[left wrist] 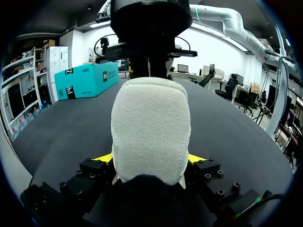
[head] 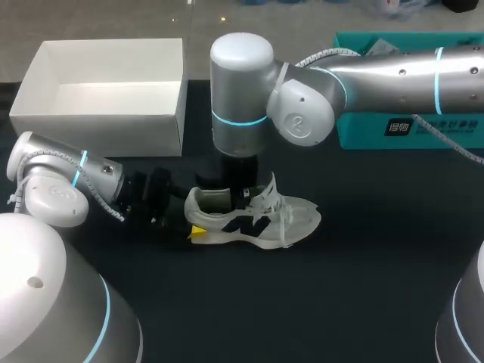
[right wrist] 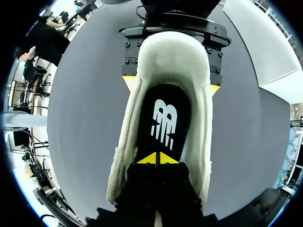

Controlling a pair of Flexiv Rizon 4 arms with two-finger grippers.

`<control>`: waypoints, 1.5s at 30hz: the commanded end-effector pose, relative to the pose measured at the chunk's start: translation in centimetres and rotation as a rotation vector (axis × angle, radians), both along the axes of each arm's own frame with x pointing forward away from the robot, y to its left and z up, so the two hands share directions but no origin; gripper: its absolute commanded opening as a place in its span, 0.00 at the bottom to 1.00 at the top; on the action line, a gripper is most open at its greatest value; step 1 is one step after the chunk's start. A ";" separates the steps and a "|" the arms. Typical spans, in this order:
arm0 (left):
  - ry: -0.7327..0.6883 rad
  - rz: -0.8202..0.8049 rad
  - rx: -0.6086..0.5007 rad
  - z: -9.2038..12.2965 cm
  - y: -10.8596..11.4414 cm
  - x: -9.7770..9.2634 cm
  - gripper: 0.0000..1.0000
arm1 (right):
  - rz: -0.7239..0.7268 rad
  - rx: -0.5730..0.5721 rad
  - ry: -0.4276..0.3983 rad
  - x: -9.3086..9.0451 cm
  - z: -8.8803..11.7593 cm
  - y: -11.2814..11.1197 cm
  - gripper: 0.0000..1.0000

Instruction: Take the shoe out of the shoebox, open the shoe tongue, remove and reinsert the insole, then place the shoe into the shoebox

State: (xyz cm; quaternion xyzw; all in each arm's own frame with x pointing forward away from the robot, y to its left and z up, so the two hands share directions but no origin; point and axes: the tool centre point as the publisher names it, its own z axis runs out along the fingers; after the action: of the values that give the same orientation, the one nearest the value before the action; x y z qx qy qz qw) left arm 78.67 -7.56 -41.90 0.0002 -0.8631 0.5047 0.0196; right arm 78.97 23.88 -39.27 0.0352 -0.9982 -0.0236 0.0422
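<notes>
A cream sneaker (head: 253, 219) with a dark side logo lies on the black table, toe pointing right. My left gripper (head: 195, 217) is shut on its heel (left wrist: 150, 127), one yellow fingertip (left wrist: 102, 157) on each side. My right gripper (right wrist: 157, 158) comes straight down into the shoe's opening; its yellow tips are shut together just above the black insole (right wrist: 163, 118), with nothing seen between them. The tongue (head: 269, 189) stands pulled up toward the toe. The white shoebox (head: 98, 121) stands open and empty at the back left.
A teal box (head: 408, 132) lies at the back right, under my right arm. My left arm's wrist (head: 53, 189) rests low at the left edge, in front of the shoebox. Bare black table stretches in front of and to the right of the shoe.
</notes>
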 end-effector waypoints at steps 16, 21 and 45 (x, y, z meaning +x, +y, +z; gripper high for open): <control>0.002 -0.001 0.002 -0.1 0.0 0.0 0.00 | -0.187 -0.013 -0.088 -0.6 0.5 -0.6 0.00; 0.002 -0.001 0.002 -0.1 0.0 0.0 0.00 | -0.187 -0.013 -0.088 -0.6 0.5 -0.6 0.00; 0.002 -0.001 0.002 -0.1 0.0 0.0 0.00 | -0.252 -0.016 -0.174 0.8 -1.6 -0.7 0.00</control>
State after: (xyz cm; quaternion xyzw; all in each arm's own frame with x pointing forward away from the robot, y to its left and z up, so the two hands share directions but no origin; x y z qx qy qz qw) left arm 78.67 -7.56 -41.90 0.0002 -0.8631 0.5047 0.0197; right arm 79.92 23.04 -40.56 -0.0876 -0.9951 -0.0169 -0.0433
